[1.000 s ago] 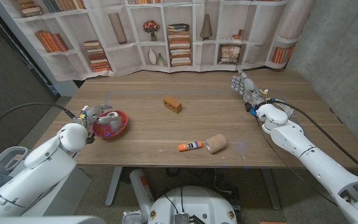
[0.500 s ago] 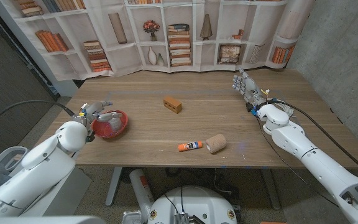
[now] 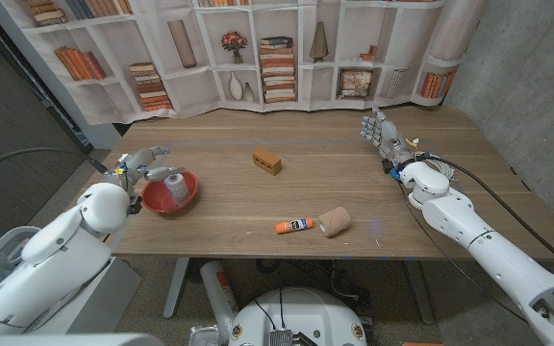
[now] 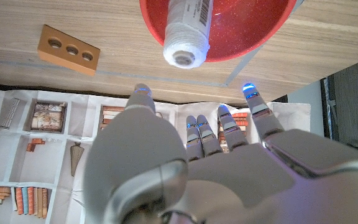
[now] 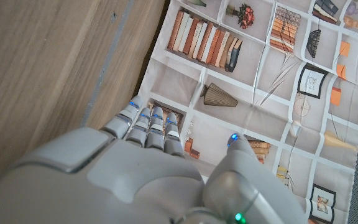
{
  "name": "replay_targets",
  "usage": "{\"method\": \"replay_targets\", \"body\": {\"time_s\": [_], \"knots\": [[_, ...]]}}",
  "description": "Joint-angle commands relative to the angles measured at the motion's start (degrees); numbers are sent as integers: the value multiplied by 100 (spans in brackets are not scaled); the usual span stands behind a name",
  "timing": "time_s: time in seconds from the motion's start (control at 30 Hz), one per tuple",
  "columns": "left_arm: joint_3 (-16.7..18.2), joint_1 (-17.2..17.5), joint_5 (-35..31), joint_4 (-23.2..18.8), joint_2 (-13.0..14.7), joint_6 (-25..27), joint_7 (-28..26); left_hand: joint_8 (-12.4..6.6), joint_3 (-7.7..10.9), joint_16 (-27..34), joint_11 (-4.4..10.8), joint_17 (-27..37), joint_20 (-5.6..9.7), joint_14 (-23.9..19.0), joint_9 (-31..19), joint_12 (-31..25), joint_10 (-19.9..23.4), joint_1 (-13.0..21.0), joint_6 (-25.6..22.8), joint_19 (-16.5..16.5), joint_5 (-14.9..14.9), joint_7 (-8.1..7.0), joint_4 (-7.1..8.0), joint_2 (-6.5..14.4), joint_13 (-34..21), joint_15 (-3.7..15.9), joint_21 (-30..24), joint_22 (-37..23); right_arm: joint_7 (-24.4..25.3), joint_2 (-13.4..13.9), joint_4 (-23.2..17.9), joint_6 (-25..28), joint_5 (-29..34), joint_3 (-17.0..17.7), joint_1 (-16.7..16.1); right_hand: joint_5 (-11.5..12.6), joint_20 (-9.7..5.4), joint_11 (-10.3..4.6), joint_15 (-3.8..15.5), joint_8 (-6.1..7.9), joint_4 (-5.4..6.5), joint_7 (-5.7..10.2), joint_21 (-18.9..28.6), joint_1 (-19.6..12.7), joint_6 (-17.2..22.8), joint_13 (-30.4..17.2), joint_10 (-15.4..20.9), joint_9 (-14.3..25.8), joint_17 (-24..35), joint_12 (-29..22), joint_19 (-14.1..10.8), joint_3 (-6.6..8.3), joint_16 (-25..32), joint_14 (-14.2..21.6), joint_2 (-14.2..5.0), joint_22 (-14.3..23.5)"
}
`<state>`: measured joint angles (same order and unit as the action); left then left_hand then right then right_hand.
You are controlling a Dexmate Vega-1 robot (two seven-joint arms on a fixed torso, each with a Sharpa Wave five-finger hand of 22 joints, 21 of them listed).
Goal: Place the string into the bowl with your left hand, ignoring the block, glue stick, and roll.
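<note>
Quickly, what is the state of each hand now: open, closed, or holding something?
Left hand: open, holding nothing; the string lies in the bowl.
Right hand: open, holding nothing.

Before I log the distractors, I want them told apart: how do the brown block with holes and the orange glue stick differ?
The brown rectangular block with holes sits farther back on the wooden table; the orange-and-white glue stick lies near the front edge. The block is boxy, the glue stick a slim cylinder on its side. Neither is touched by a robot hand.
</note>
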<state>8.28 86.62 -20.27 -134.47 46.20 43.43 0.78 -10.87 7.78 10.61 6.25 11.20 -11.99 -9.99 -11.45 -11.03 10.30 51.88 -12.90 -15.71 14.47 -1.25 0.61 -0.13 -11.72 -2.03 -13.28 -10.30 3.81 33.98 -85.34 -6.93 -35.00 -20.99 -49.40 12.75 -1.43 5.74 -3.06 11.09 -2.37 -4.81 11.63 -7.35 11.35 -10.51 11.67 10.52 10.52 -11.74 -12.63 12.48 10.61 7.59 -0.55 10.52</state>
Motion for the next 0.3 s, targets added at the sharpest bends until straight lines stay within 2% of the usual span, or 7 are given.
{"method": "replay_targets", "body": {"time_s": [0.03,0.17,0.3], "knots": [[182,92,-164,-189,-92,-55,16,-51,-36,20,40,-4,-25,0,-5,-43,20,-58,-42,37,56,-37,-5,-5,-13,142,34,-34,7,11,-19,-37,-14,23,-44,34,7,9,16,15,12,-21,4,-13,44,-13,77,25,12,-50,-58,-8,20,38,-77,13],[205,76,-205,-197,-77,-95,46,-61,-42,24,61,-3,-25,0,-4,-47,23,-69,-62,47,67,-40,2,-3,-12,184,41,-37,18,17,-27,-50,-14,33,-56,33,4,11,13,17,12,-37,6,-13,51,-13,86,25,12,-53,-63,-10,23,47,-78,13],[126,-7,-291,-182,-35,-17,60,-89,-63,29,76,-2,151,22,1,-73,78,-104,-120,281,104,-63,24,11,-8,138,136,-46,36,31,-49,-29,-16,41,-67,33,3,-7,13,23,10,-32,13,-14,68,-13,103,24,12,-59,-82,-12,29,66,-80,13]]}}
